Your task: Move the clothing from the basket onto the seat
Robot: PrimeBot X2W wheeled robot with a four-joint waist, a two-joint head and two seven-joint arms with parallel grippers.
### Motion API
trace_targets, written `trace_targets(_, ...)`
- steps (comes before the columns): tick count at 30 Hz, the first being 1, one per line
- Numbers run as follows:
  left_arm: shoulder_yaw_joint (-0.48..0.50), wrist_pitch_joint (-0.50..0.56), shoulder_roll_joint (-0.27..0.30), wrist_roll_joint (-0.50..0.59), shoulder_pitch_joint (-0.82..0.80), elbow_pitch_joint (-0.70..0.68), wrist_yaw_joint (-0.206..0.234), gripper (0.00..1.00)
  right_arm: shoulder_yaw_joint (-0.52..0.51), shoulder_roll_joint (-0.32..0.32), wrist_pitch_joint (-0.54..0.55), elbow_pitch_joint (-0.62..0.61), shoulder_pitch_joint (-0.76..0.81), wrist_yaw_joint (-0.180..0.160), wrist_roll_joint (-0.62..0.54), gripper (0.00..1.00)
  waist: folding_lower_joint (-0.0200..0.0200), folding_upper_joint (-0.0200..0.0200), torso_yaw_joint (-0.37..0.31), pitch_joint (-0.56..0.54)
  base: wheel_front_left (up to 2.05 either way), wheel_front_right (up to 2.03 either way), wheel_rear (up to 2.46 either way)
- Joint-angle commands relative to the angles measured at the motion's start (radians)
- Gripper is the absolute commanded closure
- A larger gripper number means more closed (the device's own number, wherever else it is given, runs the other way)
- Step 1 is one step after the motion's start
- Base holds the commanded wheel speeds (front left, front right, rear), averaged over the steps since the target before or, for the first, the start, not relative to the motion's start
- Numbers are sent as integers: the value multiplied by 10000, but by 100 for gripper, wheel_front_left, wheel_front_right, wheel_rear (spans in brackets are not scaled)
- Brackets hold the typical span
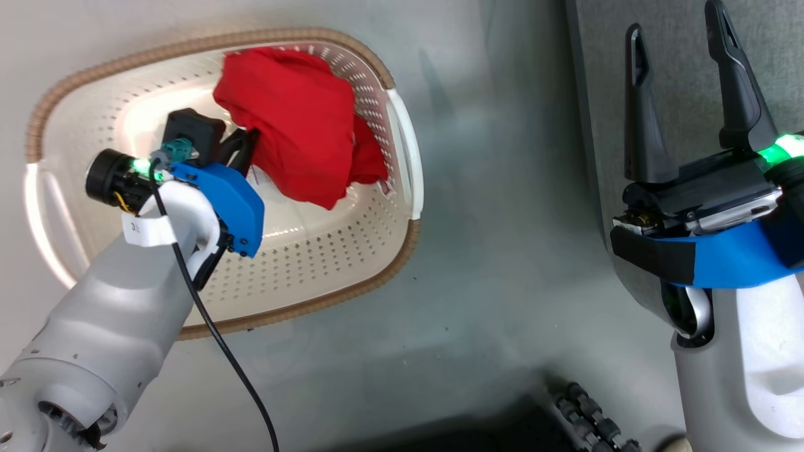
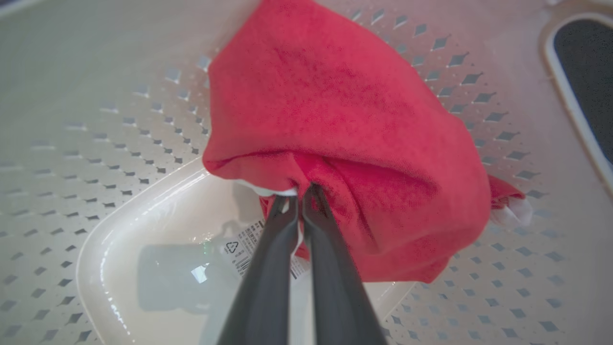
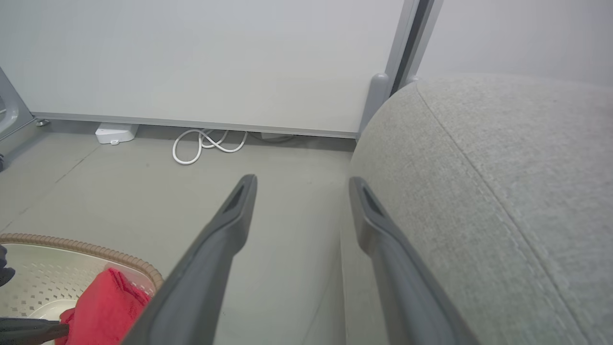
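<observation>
The red clothing (image 1: 295,125) hangs bunched inside the cream basket (image 1: 314,263), lifted off its floor. My left gripper (image 1: 246,145) reaches into the basket and is shut on the clothing's lower edge, where a strip of white trim shows; the left wrist view has the clothing (image 2: 345,129) pinched at the gripper (image 2: 300,194) above the barcode sticker (image 2: 249,249). My right gripper (image 1: 681,50) stands open and empty over the edge of the grey seat (image 1: 678,75). In the right wrist view the seat (image 3: 503,191) lies to the right of the gripper (image 3: 301,184), and the clothing (image 3: 105,306) sits low left.
The basket stands on a grey floor (image 1: 502,251), left of the seat. A white coiled cable (image 3: 206,143) and a small white box (image 3: 114,133) lie by the far wall. Dark wheels (image 1: 590,414) of my base show at the bottom.
</observation>
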Motion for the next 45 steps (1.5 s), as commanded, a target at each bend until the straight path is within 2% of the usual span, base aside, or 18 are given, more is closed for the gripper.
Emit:
trace_targets(1, -36, -63, 30, 134, 29, -115, -12, 100, -35, 14, -36, 61, -26, 1, -90, 0, 0, 0, 184, -279, 0, 0, 0)
trace_targets(6, 500, -72, 96, 803, 182, -901, -12, 100, -134, 10, -36, 181, 93, 1, -160, 0, 0, 0, 479, -774, 0, 0, 0)
trace_targets(14, 2149, -74, -7, 2361, 1300, -2360, 23, 100, -332, -5, -38, 452, 375, 1, -212, 0, 0, 0, 904, -1770, 0, 0, 0)
trace_targets(22, 3990, -77, -424, 4129, 2892, -4244, 40, 100, -459, -197, -38, 797, 816, 1, -150, 0, 0, 0, 1383, -3027, 0, 0, 0)
trace_targets(29, 5199, -76, -803, 5455, 4096, -5722, 9, 100, -483, -327, -38, 1079, 1231, 1, -82, 0, 0, 0, 1720, -4124, 0, 0, 0)
trace_targets(37, 6128, -78, -1192, 6353, 4857, -7007, -9, 100, -561, -403, -38, 1356, 1818, 1, -18, 0, 0, 0, 2038, -5378, 0, 0, 0)
trace_targets(45, 6435, -79, -1316, 6897, 4760, -8011, -11, 100, -553, -338, -38, 1600, 2403, 1, 72, 0, 0, 0, 2147, -6663, 0, 0, 0)
